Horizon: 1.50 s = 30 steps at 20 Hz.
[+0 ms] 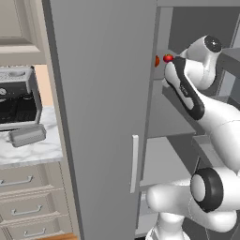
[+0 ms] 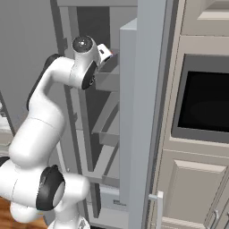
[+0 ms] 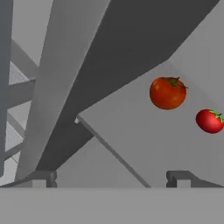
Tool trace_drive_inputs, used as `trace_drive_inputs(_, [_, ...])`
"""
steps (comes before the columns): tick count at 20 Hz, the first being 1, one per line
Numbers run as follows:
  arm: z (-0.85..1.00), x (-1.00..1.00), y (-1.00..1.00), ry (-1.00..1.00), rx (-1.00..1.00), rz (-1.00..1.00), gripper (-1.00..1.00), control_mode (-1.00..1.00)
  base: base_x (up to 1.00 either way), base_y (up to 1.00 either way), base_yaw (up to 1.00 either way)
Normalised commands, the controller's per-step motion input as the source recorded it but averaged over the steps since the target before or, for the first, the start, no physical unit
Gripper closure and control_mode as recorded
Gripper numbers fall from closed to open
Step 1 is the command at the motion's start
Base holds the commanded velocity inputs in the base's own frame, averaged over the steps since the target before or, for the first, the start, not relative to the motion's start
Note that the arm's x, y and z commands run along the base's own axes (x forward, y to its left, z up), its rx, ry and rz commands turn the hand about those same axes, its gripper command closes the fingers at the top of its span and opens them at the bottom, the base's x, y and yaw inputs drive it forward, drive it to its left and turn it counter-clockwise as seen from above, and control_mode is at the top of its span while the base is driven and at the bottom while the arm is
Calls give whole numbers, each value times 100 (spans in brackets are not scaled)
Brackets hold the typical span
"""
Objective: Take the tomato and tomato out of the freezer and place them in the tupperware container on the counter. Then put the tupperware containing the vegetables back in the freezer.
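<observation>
two tomatoes sit untouched on a freezer shelf: the orange-red tomato left of the red tomato. left of the freezer, the container waits empty on the counter. the gripper, spread and empty, hovers short of the shelf; i judge nothing is done yet.

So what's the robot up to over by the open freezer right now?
The arm is reaching into the open freezer, toward two tomatoes on an inner shelf: an orange-red tomato and a smaller bright red tomato. The gripper is open, short of both and holding nothing. The tupperware container waits on the counter beside the coffee machine, so neither tomato has been taken out yet.
</observation>
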Motion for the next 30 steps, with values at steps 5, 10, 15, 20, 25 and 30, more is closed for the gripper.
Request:
trace_drive_inputs(5, [14, 61, -14, -2, -2, 20, -100, -100, 0, 0, 0])
trace_drive_inputs(10, [7, 37, -9, -5, -4, 15, -100, -100, 0, 0, 0])
trace_drive_inputs(15, [1, 40, 0, -3, -5, 4, -100, -100, 0, 0, 0])
trace_drive_inputs(20, [0, 38, 0, -2, 0, 0, -100, -100, 0, 0, 0])
trace_drive_inputs(25, [0, 35, 0, 0, 0, 3, -100, -100, 0, 0, 0])
trace_drive_inputs(30, [0, 30, 0, 0, 0, 7, -100, -100, 0, 0, 0])
